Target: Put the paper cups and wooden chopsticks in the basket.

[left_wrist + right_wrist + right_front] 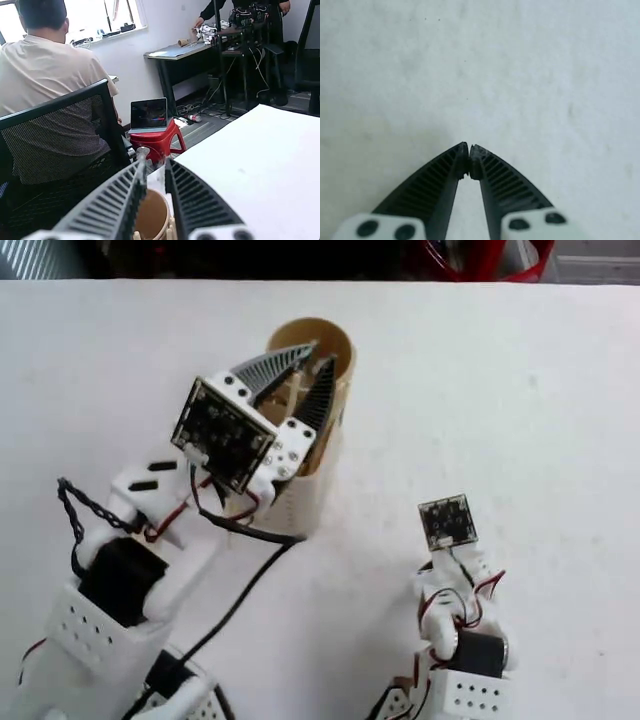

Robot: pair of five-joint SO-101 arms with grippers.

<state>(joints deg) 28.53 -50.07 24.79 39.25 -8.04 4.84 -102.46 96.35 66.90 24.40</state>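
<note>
while the left gripper (321,352) hangs right over the brown paper cup (338,340), the cup stands up straight with its round mouth facing up at it. the cup looks like it sits at the far end of the cream basket (300,495), and the basket's long side runs back under the left arm, toward that arm's base. from the left wrist view, the left gripper (155,156) is a little bit open. i see the cup (150,220) just below the gap, and i see nothing pinched in it. the left arm is much nearer to the cup and basket than the right arm. the right gripper (469,152) is closed tight on nothing, and it points down at the bare white table (520,390), well apart from the basket. i think this cup is as good as in, so the next move would be to lift the left gripper straight up, because a sideways move could tip the cup. i cannot read any writing on the cup or the basket.
</note>
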